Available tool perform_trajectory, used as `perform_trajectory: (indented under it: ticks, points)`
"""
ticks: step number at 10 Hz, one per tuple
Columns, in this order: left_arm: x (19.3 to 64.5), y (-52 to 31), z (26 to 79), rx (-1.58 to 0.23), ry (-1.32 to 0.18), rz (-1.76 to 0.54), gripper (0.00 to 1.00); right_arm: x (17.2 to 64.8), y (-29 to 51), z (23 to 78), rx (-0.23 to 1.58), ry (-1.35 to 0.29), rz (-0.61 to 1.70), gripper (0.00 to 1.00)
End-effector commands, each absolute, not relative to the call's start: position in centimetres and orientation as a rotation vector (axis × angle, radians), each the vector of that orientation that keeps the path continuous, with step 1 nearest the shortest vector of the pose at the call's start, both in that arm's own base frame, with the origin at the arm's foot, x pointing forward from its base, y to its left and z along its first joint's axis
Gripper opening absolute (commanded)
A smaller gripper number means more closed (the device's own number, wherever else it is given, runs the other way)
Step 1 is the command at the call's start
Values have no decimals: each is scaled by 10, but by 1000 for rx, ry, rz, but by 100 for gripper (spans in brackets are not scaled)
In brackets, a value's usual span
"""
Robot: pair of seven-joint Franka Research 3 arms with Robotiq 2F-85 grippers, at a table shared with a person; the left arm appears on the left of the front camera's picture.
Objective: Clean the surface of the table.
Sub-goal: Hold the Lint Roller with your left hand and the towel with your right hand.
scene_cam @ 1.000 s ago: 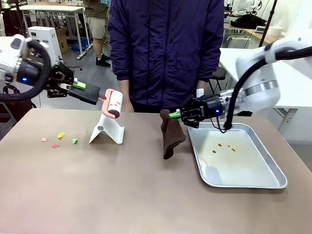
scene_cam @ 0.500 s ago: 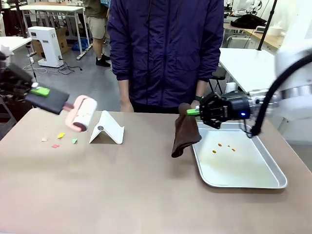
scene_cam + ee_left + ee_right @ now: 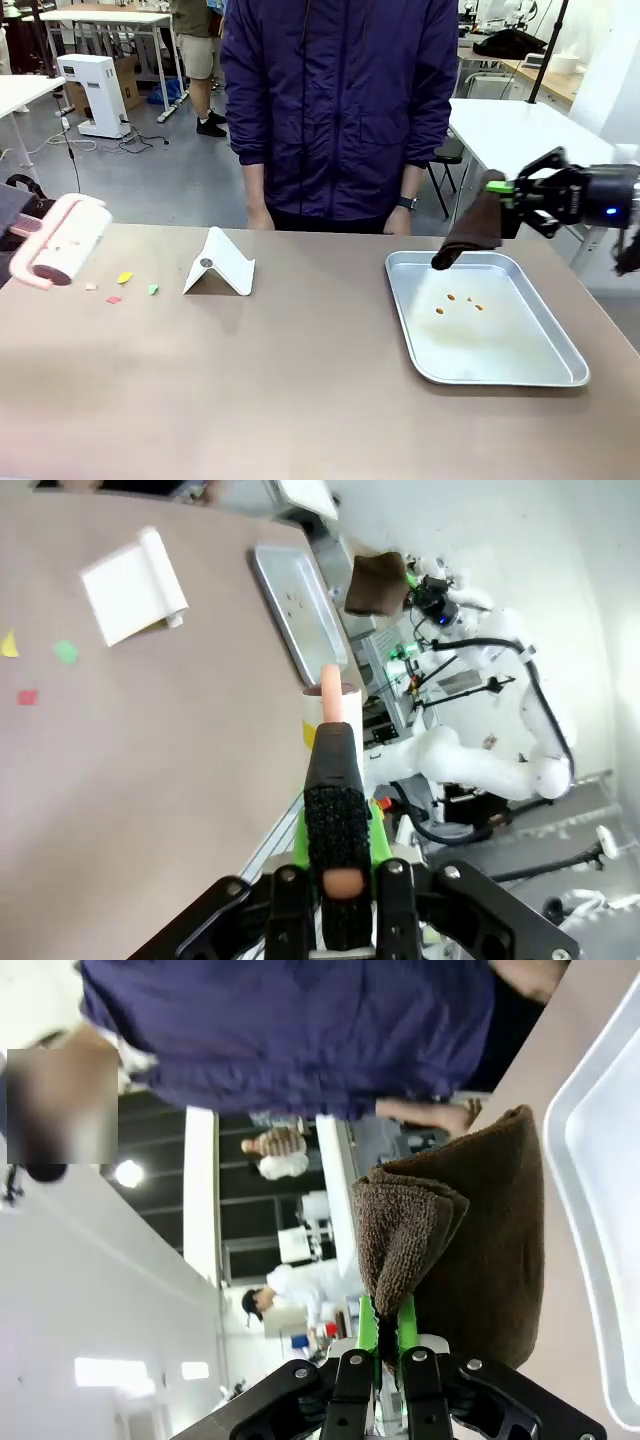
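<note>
Now at the left edge of the taupe tabletop (image 3: 280, 380), which fills the near scene, my left end effector (image 3: 340, 865) is clamped on the handle of a lint roller (image 3: 62, 240), near coloured paper scraps (image 3: 124, 278). At right, my right end effector (image 3: 503, 188) grips a brown cloth (image 3: 468, 230) above the far edge of the metal tray (image 3: 500, 383).

A: What is getting cropped at the front view's left edge?
B: The lint roller (image 3: 62, 250), looking blurred, its handle cut there; the tabletop (image 3: 300, 400) too.
A: And the tray (image 3: 500, 345)?
B: Its orange specks (image 3: 452, 297) are showing too small to identify.
</note>
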State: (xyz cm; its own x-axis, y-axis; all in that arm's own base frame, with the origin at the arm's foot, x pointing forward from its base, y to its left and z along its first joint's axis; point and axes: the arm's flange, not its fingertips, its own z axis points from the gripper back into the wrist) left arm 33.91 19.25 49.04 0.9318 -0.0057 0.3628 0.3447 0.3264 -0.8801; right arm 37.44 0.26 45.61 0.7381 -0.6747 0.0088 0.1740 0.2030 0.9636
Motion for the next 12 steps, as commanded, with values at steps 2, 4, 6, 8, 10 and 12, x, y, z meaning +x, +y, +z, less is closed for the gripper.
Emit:
perform_trajectory:
  ticks: [2, 4, 6, 8, 10, 12]
  points:
    - [450, 282, 541, -1283, -297, -140, 0, 326, -48, 407, 1277, -462, -523, 0]
    - [410, 288, 494, -1334, -330, -15, 0, 317, -79, 384, 1326, -314, -391, 0]
    - [344, 267, 431, -1415, -389, 85, 0, 323, -125, 384, 1350, -145, -281, 0]
    - [351, 260, 421, -1380, -331, 140, 0, 327, -136, 382, 1362, -151, -292, 0]
    - [357, 288, 420, -1402, -333, 93, 0, 314, -126, 375, 1356, -115, -328, 0]
    - [357, 288, 420, -1402, -333, 93, 0, 314, -126, 375, 1356, -115, -328, 0]
